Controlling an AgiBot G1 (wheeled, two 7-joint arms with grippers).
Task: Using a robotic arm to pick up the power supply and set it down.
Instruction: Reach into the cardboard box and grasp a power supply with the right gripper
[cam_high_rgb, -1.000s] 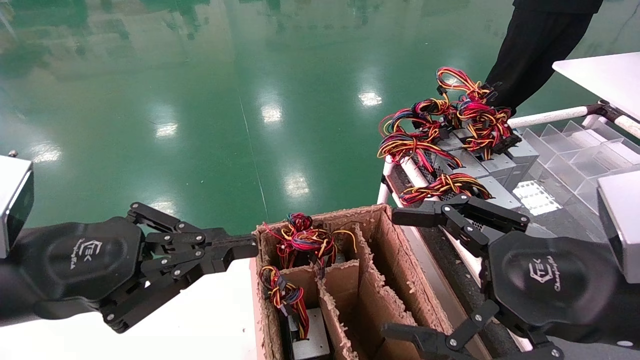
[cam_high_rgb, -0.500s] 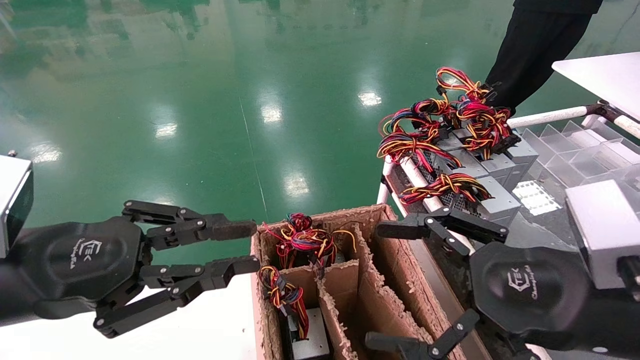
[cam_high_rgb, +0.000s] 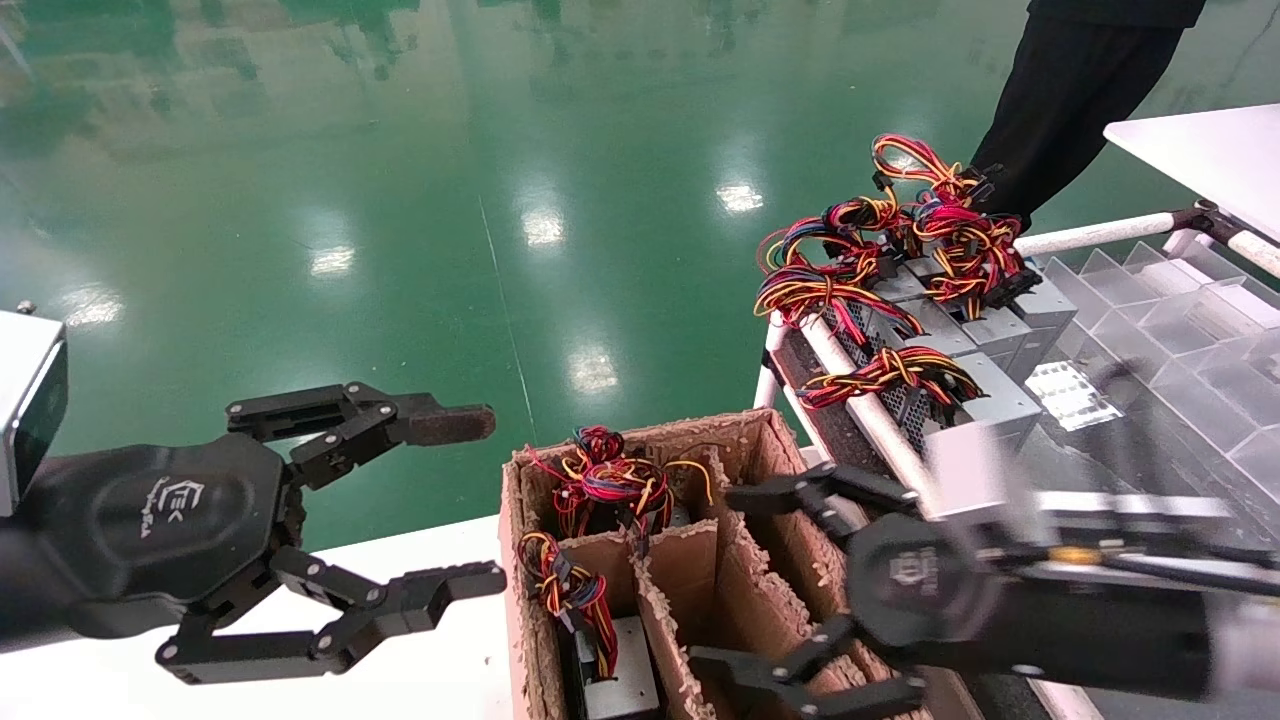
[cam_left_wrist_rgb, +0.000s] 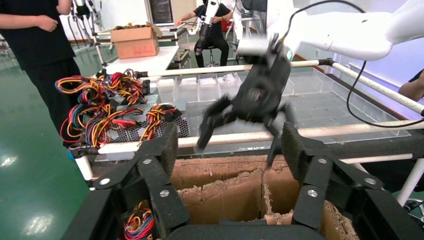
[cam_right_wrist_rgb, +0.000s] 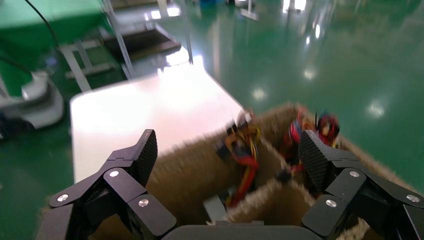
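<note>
A grey power supply (cam_high_rgb: 618, 682) with red and yellow wires (cam_high_rgb: 568, 592) stands in the front left compartment of the brown cardboard box (cam_high_rgb: 760, 470). A second wire bundle (cam_high_rgb: 604, 478) fills the compartment behind it. My right gripper (cam_high_rgb: 722, 580), with all-black fingertips, hangs open over the box's right compartments and holds nothing. In the right wrist view that gripper (cam_right_wrist_rgb: 230, 160) is spread above the power supply (cam_right_wrist_rgb: 215, 207) and the wires (cam_right_wrist_rgb: 245, 155). My left gripper (cam_high_rgb: 472, 502), with a rusty pad on one fingertip, is wide open beside the box's left wall.
Several more power supplies (cam_high_rgb: 965, 330) with wire bundles are stacked on a white-tubed rack (cam_high_rgb: 880, 425) at the right, next to clear plastic dividers (cam_high_rgb: 1150, 300). A person in black (cam_high_rgb: 1070, 90) stands behind it. The box rests on a white table (cam_high_rgb: 440, 680).
My left gripper has gone from shut to wide open. My right gripper has come down lower over the cardboard box and is blurred with motion.
</note>
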